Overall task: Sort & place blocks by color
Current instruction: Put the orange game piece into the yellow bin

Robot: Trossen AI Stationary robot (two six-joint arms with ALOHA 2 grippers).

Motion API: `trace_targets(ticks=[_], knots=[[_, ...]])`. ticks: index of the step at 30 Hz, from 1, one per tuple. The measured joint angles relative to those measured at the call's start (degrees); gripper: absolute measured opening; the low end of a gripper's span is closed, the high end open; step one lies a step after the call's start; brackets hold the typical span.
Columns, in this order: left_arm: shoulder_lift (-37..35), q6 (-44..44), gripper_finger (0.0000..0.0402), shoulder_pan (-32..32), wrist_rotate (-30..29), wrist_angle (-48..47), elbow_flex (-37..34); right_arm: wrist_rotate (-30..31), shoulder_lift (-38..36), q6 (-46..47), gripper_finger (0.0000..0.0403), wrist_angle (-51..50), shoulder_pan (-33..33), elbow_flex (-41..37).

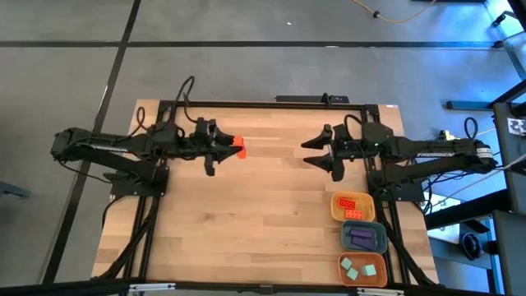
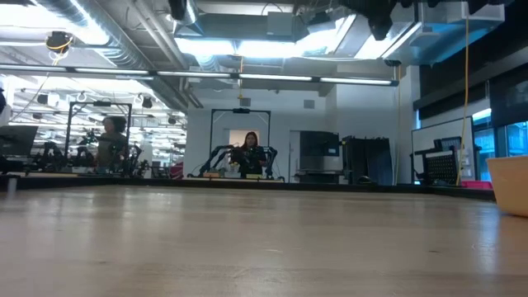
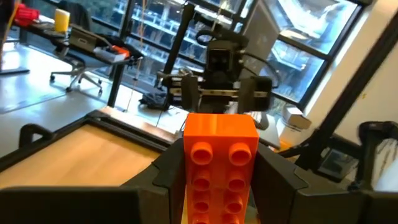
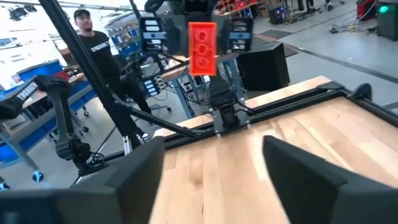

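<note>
An orange-red studded block (image 1: 238, 148) hangs high above the table's far middle, with my left gripper (image 1: 228, 150) shut on it. The same block (image 4: 202, 46) shows in the right wrist view, straight ahead of my right gripper (image 4: 214, 180). My right gripper (image 1: 311, 153) is open and holds nothing. It faces the left gripper across a gap over the table's far middle. More blocks lie sorted in three trays at the near right: red ones (image 1: 352, 205), purple ones (image 1: 362, 238) and teal ones (image 1: 360, 268). My left gripper pinches the orange-red block by its two long sides (image 3: 186, 180), one finger (image 3: 165, 177) on each side. The fingers lie level across the block and point toward the table's right. The block stands crosswise at the fingertips, studs facing back toward my left gripper, lifted clear of the table.
Three rounded trays stand in a row along the right edge: a yellow one (image 1: 335, 215), a blue-grey one (image 1: 383, 243) and an orange one (image 1: 381, 278). The rest of the wooden tabletop (image 1: 246, 222) is bare. People stand in the room beyond the table.
</note>
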Motion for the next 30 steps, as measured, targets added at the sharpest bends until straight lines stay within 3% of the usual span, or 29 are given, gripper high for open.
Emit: trace_targets(ticks=[4, 8, 15, 21, 30], knots=[[3.9, 0.0, 0.0129, 1.5, 2.3, 6.1, 0.0, 0.3, 3.6, 0.1, 0.0318, 2.7, 1.4, 0.0], [9.4, -1.1, 0.0129, 3.0, 5.5, 12.1, 0.4, 0.5, 8.0, 1.4, 0.0325, 5.6, 2.3, 0.8], [21.0, 0.6, 0.0129, 4.2, 12.1, 10.7, 9.5, 2.7, 16.3, 0.9, 0.0326, 4.1, 2.4, 7.7], [26.3, 3.8, 0.0129, 4.7, 12.1, 7.4, 16.2, 2.9, 17.7, 2.9, 0.0326, 2.9, 1.6, 9.2], [30.8, 5.0, 0.0129, 4.7, 11.9, 7.0, 19.4, 1.1, 17.7, 2.7, 0.0325, 3.7, 1.6, 9.2]])
